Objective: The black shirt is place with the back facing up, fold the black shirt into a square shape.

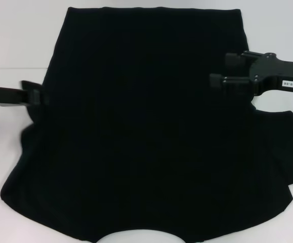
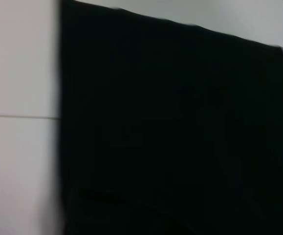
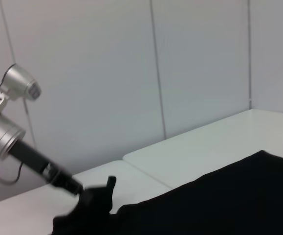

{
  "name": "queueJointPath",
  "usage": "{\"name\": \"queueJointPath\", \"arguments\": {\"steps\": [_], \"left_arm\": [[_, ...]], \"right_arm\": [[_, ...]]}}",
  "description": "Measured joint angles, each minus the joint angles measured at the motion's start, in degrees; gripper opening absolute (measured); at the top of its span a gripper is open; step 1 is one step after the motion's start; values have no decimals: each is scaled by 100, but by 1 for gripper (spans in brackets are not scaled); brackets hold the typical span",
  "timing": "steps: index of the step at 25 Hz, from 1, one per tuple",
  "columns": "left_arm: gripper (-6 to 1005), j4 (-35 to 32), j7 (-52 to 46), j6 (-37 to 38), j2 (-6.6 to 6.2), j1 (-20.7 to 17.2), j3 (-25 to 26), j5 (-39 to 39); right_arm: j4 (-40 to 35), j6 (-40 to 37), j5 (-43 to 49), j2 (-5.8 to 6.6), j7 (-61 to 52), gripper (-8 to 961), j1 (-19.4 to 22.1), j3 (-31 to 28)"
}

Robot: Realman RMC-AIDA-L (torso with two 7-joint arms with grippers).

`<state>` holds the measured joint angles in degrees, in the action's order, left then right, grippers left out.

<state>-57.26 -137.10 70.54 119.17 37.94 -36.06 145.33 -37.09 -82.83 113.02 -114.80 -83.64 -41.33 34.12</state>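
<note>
The black shirt lies spread flat on the white table, its curved neckline at the near edge and its hem at the far edge. No lettering shows on the shirt. My left gripper is at the shirt's left edge, against the cloth. It also shows in the right wrist view, touching the shirt's edge. My right gripper hovers open and empty above the shirt's right side, fingers pointing left. The left wrist view shows only the shirt on the table.
The right sleeve sticks out at the right, below my right arm. A seam in the white table runs at the left. A pale panelled wall stands behind the table.
</note>
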Motion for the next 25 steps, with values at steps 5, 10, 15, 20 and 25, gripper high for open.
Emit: {"name": "queueJointPath", "arguments": {"steps": [5, 10, 15, 20, 25], "left_arm": [[40, 73, 47, 45, 286, 62, -685, -433], [42, 259, 77, 199, 345, 152, -874, -763], [108, 266, 343, 384, 323, 51, -848, -1398], [284, 272, 935, 892, 272, -123, -751, -2267], [552, 616, 2499, 1244, 287, -411, -742, -3712]], "right_arm": [[0, 4, 1, 21, -19, 908, 62, -137], [0, 5, 1, 44, -36, 908, 86, -141], [0, 4, 1, 66, -73, 908, 85, -214], [0, 63, 1, 133, -315, 907, 83, -518], [-1, 480, 146, 480, -1796, 907, 118, -675]]}}
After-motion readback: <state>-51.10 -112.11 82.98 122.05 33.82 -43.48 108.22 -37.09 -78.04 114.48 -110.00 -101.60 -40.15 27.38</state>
